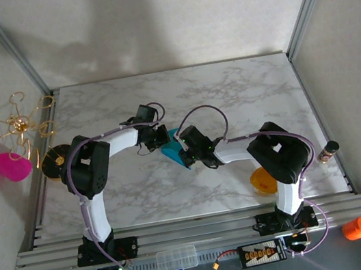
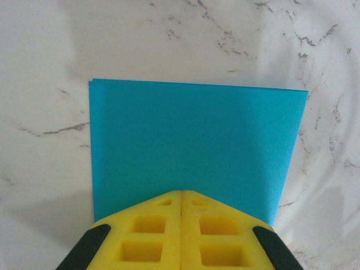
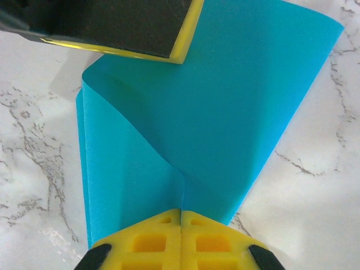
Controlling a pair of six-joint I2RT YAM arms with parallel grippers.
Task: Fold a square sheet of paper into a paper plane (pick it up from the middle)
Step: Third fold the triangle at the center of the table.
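The square sheet of paper (image 1: 170,151) is teal-blue and lies folded over on the marble table between both grippers. In the left wrist view it (image 2: 197,135) lies flat as a doubled rectangle. My left gripper (image 2: 181,192) is shut, with its tips over the sheet's near edge; whether it pinches the paper is hidden. My right gripper (image 3: 181,211) is shut on a raised ridge of the sheet (image 3: 225,101), and the upper layer curls up from there. A left finger (image 3: 112,25) sits on the sheet's far part. From above, the left gripper (image 1: 160,139) and right gripper (image 1: 186,155) meet at the sheet.
A small orange bowl (image 1: 262,181) sits beneath the right arm's elbow. A small bottle (image 1: 327,150) stands at the table's right edge. A gold stand with pink discs (image 1: 13,132) and a dark disc (image 1: 56,164) are at the left edge.
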